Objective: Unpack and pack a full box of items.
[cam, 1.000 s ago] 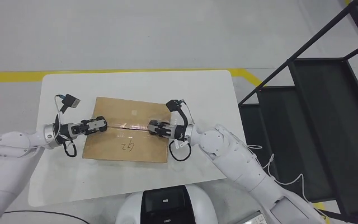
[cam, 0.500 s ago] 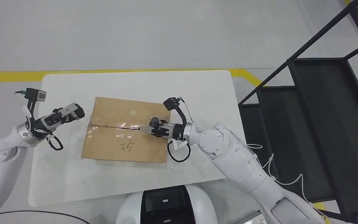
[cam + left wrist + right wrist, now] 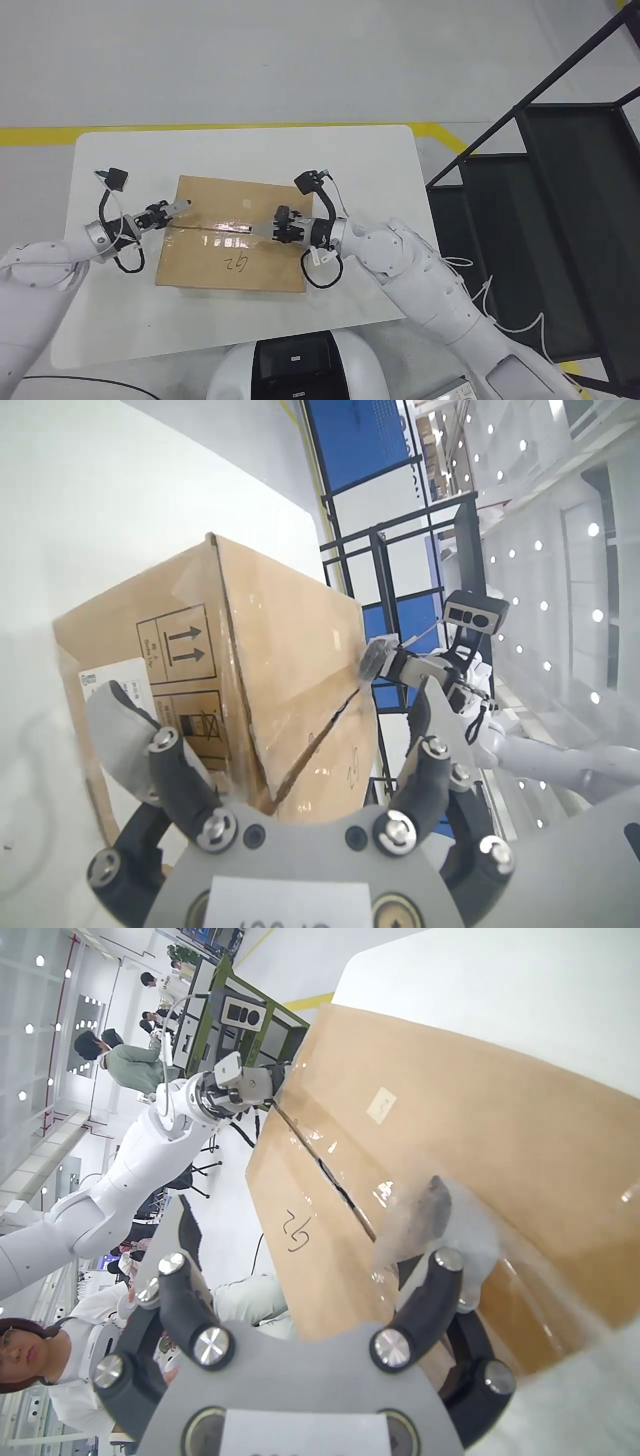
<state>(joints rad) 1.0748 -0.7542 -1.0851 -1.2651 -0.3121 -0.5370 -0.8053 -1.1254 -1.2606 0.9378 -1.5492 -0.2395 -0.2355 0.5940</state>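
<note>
change: my left gripper (image 3: 172, 209) had swung out over bare table half a second before, then came back to the left end of the brown cardboard box (image 3: 235, 240); the box had slid a little to the right.
right gripper (image 3: 281, 226): barely moved, resting on the box top at the right end of the taped centre seam (image 3: 222, 228).
hands: both were spread wide and held nothing; the left one straddled the box's upper left edge.
meaning: the seam looked partly split but the flaps lay flat, so i judged unpacking had barely started.
box: sat mid-way on the white rounded table (image 3: 370, 160), well inside every edge.
room: bare table lay right of and behind the box; the black metal stair frame (image 3: 540, 180) stood beyond the table's right side.
</note>
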